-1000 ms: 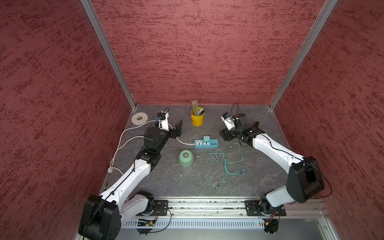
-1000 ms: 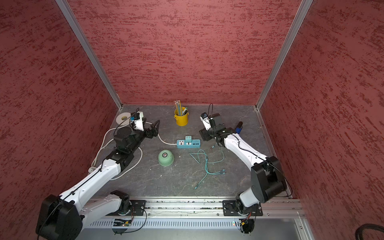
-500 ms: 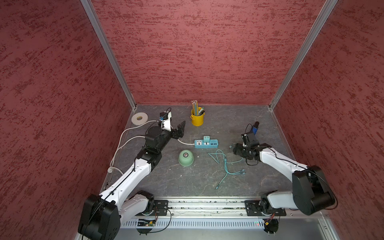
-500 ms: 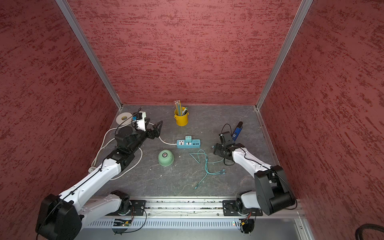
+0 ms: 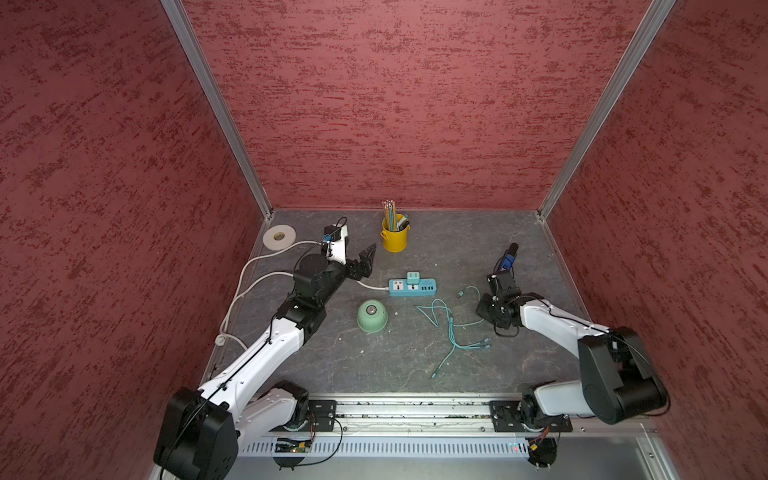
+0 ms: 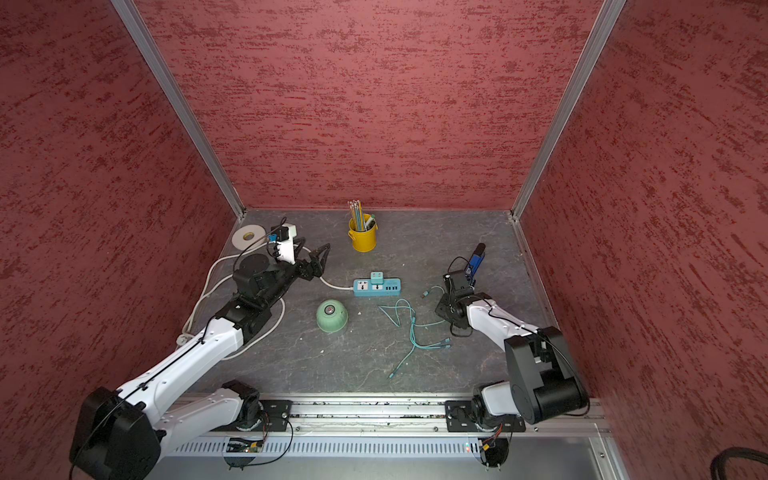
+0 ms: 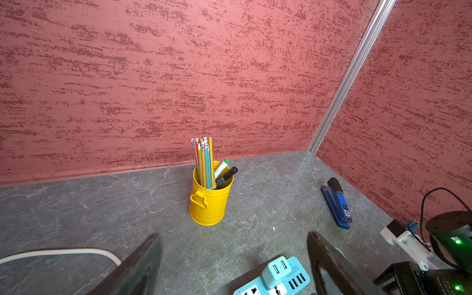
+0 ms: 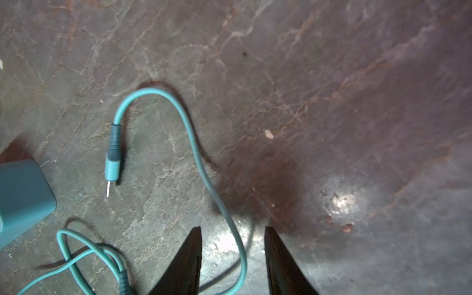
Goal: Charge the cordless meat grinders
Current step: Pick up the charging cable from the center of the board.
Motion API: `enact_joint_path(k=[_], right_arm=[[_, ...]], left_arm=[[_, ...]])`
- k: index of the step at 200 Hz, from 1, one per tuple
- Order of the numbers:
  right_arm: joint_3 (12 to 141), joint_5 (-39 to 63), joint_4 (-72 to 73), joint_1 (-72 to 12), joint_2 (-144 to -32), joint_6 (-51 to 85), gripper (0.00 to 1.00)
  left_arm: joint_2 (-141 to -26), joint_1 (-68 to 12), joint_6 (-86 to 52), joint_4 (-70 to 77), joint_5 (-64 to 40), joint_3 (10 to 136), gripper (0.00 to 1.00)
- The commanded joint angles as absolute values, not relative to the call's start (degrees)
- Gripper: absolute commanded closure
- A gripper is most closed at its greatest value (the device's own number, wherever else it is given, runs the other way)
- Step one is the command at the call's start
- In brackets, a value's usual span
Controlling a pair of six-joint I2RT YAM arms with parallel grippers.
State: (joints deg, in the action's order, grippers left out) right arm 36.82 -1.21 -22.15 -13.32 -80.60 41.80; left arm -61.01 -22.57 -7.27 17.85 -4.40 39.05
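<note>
A yellow metal pencil cup [image 5: 394,241] stands upright near the back of the grey stone-patterned bench [image 5: 457,232], holding pencils [image 7: 204,161] and two markers. A white tape roll [image 5: 279,237] lies flat in the back corner. A blue-and-black stapler [image 5: 508,259] lies well apart on the opposite side. In the middle, a teal power strip [image 5: 411,287] carries a small teal cube adapter [image 5: 413,277], and its white cord [image 5: 257,266] loops away. A loose teal cable [image 5: 451,328] lies tangled nearby.

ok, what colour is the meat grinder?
The meat grinder is pale mint green, with a dark-and-silver button on top; it shows best in a top view.
</note>
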Motion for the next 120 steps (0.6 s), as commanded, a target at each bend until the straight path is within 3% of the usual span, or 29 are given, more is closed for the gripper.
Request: enact_joint_path(k=[1,19,62,120], right_arm=[[35.6,0.2,-19.2,-12.4,-81.7,43.0,0.65],[34.9,1.3,-18.0,-12.2,-82.4,43.2,0.72],[34.9,0.1,-17.7,-12.0,-80.3,42.8,1.00],[37.8,1.6,-14.1,-12.0,-69.7,33.9,1.00]], left_arm=[[-60.9,-23.0,-7.9,17.9,-4.6,41.1,0.11],[-61.3,-23.0,-8.1,17.8,-4.6,41.5,0.11],[-61.8,-23.4,-8.0,17.8,-5.0,41.9,0.12],[-67.7,-30.6,3.4,15.5,-10.3,46.7,0.13]])
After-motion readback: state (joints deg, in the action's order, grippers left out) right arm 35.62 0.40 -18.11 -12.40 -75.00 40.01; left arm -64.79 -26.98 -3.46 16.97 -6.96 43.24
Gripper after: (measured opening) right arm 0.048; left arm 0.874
